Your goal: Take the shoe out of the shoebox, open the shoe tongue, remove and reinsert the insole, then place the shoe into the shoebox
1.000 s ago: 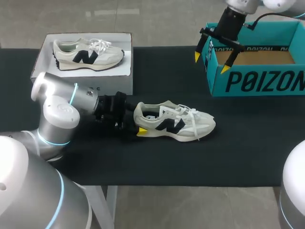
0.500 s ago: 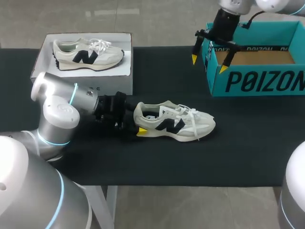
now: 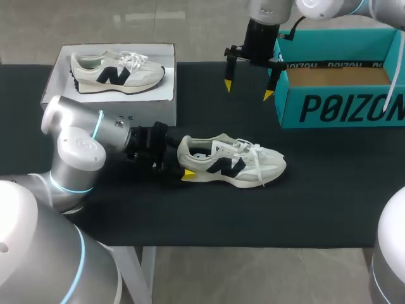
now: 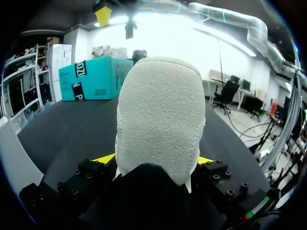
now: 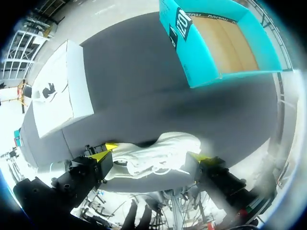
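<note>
Shoe (image 3: 231, 164) sits on its sole mid-frame on the black table (image 3: 190, 215), its heel pinched by the left gripper (image 4: 156, 160). Upper middle, the right gripper (image 3: 248, 89) hangs with fingers spread, just left of the teal shoebox (image 3: 342, 109).

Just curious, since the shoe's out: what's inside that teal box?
Only bare brown floor shows inside the teal box. Its front wall hides the near strip in the head view.
</note>
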You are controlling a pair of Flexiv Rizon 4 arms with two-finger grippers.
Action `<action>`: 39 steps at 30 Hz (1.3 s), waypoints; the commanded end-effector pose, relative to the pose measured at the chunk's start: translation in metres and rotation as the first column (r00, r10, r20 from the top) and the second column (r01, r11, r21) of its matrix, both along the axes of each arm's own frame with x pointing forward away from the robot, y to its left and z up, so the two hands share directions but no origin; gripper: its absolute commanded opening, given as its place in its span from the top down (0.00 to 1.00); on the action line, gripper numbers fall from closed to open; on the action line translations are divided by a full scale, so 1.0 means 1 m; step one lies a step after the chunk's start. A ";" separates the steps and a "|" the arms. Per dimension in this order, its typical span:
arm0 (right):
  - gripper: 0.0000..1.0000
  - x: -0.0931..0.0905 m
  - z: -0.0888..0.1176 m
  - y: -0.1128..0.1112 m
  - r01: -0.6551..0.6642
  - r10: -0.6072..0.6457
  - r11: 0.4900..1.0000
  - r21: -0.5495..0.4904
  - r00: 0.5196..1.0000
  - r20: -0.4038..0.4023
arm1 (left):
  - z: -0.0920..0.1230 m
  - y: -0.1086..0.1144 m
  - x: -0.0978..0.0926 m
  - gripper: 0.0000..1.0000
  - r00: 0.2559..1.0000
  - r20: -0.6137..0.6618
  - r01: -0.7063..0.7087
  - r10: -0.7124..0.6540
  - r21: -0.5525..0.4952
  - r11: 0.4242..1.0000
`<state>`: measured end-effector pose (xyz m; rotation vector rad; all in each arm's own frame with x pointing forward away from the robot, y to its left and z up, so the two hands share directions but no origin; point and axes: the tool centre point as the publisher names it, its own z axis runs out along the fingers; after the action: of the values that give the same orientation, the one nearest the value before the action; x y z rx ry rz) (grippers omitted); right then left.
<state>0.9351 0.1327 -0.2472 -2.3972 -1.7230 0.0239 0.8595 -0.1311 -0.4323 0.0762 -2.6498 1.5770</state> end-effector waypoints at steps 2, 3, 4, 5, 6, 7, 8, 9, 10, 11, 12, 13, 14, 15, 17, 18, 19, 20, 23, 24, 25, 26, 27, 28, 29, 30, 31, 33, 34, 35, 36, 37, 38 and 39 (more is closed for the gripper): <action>0.00 -0.008 -0.017 0.026 0.067 -0.071 0.994 -0.091 0.997 -0.040 | 0.000 0.000 0.000 1.00 1.000 -0.001 0.003 -0.003 0.002 1.000; 0.00 -0.010 -0.018 0.030 0.062 -0.068 0.993 -0.103 0.997 -0.048 | 0.000 0.000 0.000 1.00 1.000 -0.001 0.003 -0.003 0.002 1.000; 0.00 -0.012 -0.019 0.034 0.062 -0.067 0.992 -0.106 0.997 -0.048 | 0.000 0.000 0.000 1.00 1.000 -0.001 0.003 -0.003 0.002 1.000; 0.00 -0.014 -0.020 0.038 0.060 -0.065 0.992 -0.109 0.997 -0.050 | 0.000 0.000 0.000 1.00 1.000 -0.001 0.003 -0.003 0.002 1.000; 0.00 -0.016 -0.021 0.041 0.055 -0.061 0.992 -0.111 0.997 -0.052 | 0.000 0.000 0.000 1.00 1.000 -0.001 0.003 -0.003 0.002 1.000; 0.00 -0.019 -0.022 0.045 0.066 -0.073 0.992 -0.112 0.995 -0.061 | 0.000 0.000 0.000 1.00 1.000 -0.001 0.003 -0.003 0.002 1.000; 0.00 -0.021 -0.024 0.050 0.072 -0.080 0.990 -0.123 0.995 -0.064 | 0.000 0.000 0.000 1.00 1.000 -0.001 0.003 -0.003 0.002 1.000; 0.00 -0.024 -0.025 0.055 0.071 -0.081 0.988 -0.136 0.995 -0.066 | 0.000 0.000 0.000 1.00 1.000 -0.001 0.003 -0.003 0.002 1.000; 0.00 -0.027 -0.026 0.059 0.073 -0.082 0.988 -0.134 0.995 -0.062 | 0.000 0.000 0.000 1.00 1.000 -0.001 0.003 -0.003 0.002 1.000; 0.00 -0.031 -0.026 0.064 0.058 -0.065 0.988 -0.145 0.997 -0.045 | 0.000 0.000 0.000 1.00 1.000 -0.001 0.003 -0.003 0.002 1.000; 0.00 -0.033 -0.027 0.067 0.052 -0.060 0.986 -0.161 0.997 -0.046 | 0.000 0.000 0.000 1.00 1.000 -0.001 0.003 -0.003 0.002 1.000; 0.00 -0.036 -0.027 0.071 0.055 -0.062 0.982 -0.183 0.997 -0.037 | 0.000 0.000 0.000 1.00 1.000 -0.001 0.003 -0.003 0.002 1.000; 0.00 -0.038 -0.027 0.075 0.051 -0.058 0.979 -0.195 0.998 -0.031 | 0.000 0.000 0.000 1.00 1.000 -0.001 0.003 -0.003 0.002 1.000; 0.00 -0.039 -0.028 0.077 0.042 -0.049 0.979 -0.197 0.998 -0.031 | 0.000 0.000 0.000 1.00 1.000 -0.001 0.003 -0.003 0.002 1.000; 0.00 -0.040 -0.029 0.080 0.027 -0.035 0.984 -0.174 0.998 -0.046 | 0.000 0.000 0.000 1.00 1.000 -0.001 0.003 -0.003 0.002 1.000; 0.00 -0.039 -0.030 0.078 0.054 -0.062 0.987 -0.153 0.997 -0.049 | 0.000 0.000 0.000 1.00 1.000 -0.001 0.003 -0.003 0.002 1.000; 0.00 -0.039 -0.030 0.078 0.054 -0.062 0.987 -0.153 0.997 -0.049 | 0.000 0.000 0.000 1.00 1.000 -0.001 0.003 -0.003 0.002 1.000; 0.00 -0.039 -0.030 0.078 0.054 -0.062 0.987 -0.153 0.997 -0.049 | 0.000 0.000 0.000 1.00 1.000 -0.001 0.003 -0.003 0.002 1.000; 0.00 -0.039 -0.030 0.078 0.054 -0.062 0.987 -0.153 0.997 -0.049 | 0.000 0.000 0.000 1.00 1.000 -0.001 0.003 -0.003 0.002 1.000; 0.00 -0.039 -0.030 0.078 0.054 -0.062 0.987 -0.153 0.997 -0.049 | 0.000 0.000 0.000 1.00 1.000 -0.001 0.003 -0.003 0.002 1.000; 0.00 -0.039 -0.030 0.078 0.054 -0.062 0.987 -0.153 0.997 -0.049 | 0.000 0.000 0.000 1.00 1.000 -0.001 0.003 -0.003 0.002 1.000; 0.00 -0.039 -0.030 0.078 0.054 -0.062 0.987 -0.153 0.997 -0.049 | 0.000 0.000 0.000 1.00 1.000 -0.001 0.003 -0.003 0.002 1.000; 0.00 -0.039 -0.030 0.078 0.054 -0.062 0.987 -0.153 0.997 -0.049 | 0.000 0.000 0.000 1.00 1.000 -0.001 0.003 -0.003 0.002 1.000; 0.00 -0.039 -0.030 0.078 0.054 -0.062 0.987 -0.153 0.997 -0.049 | 0.000 0.000 0.000 1.00 1.000 -0.001 0.003 -0.003 0.002 1.000; 0.00 -0.039 -0.030 0.078 0.054 -0.062 0.987 -0.153 0.997 -0.049 | 0.000 0.000 0.000 1.00 1.000 -0.001 0.003 -0.003 0.002 1.000; 0.00 -0.039 -0.030 0.078 0.054 -0.062 0.987 -0.153 0.997 -0.049 | 0.000 0.000 0.000 1.00 1.000 -0.001 0.003 -0.003 0.002 1.000; 0.00 -0.039 -0.030 0.078 0.054 -0.062 0.987 -0.153 0.997 -0.049 | 0.000 0.000 0.000 1.00 1.000 -0.001 0.003 -0.003 0.002 1.000; 0.00 -0.039 -0.030 0.078 0.054 -0.062 0.987 -0.153 0.997 -0.049 | 0.000 0.000 0.000 1.00 1.000 -0.001 0.003 -0.003 0.002 1.000; 0.00 -0.039 -0.030 0.078 0.054 -0.062 0.987 -0.153 0.997 -0.049 | 0.000 0.000 0.000 1.00 1.000 -0.001 0.003 -0.003 0.002 1.000; 0.00 -0.039 -0.030 0.078 0.054 -0.062 0.987 -0.153 0.997 -0.049 | 0.000 0.000 0.000 1.00 1.000 -0.001 0.003 -0.003 0.002 1.000; 0.00 -0.039 -0.030 0.078 0.054 -0.062 0.987 -0.153 0.997 -0.049 | 0.000 0.000 0.000 1.00 1.000 -0.001 0.003 -0.003 0.002 1.000; 0.00 -0.039 -0.030 0.078 0.054 -0.062 0.987 -0.153 0.997 -0.049 | 0.000 0.000 0.000 1.00 1.000 -0.001 0.003 -0.003 0.002 1.000; 0.00 -0.039 -0.030 0.078 0.054 -0.062 0.987 -0.153 0.997 -0.049 | 0.000 0.000 0.000 1.00 1.000 -0.001 0.003 -0.003 0.002 1.000; 0.00 -0.039 -0.030 0.078 0.054 -0.062 0.987 -0.153 0.997 -0.049 | 0.000 0.000 0.000 1.00 1.000 -0.001 0.003 -0.003 0.002 1.000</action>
<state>0.8965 0.2109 -0.2776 -2.5273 -1.6825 0.2180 0.8595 -0.1311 -0.4322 0.0760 -2.6496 1.5771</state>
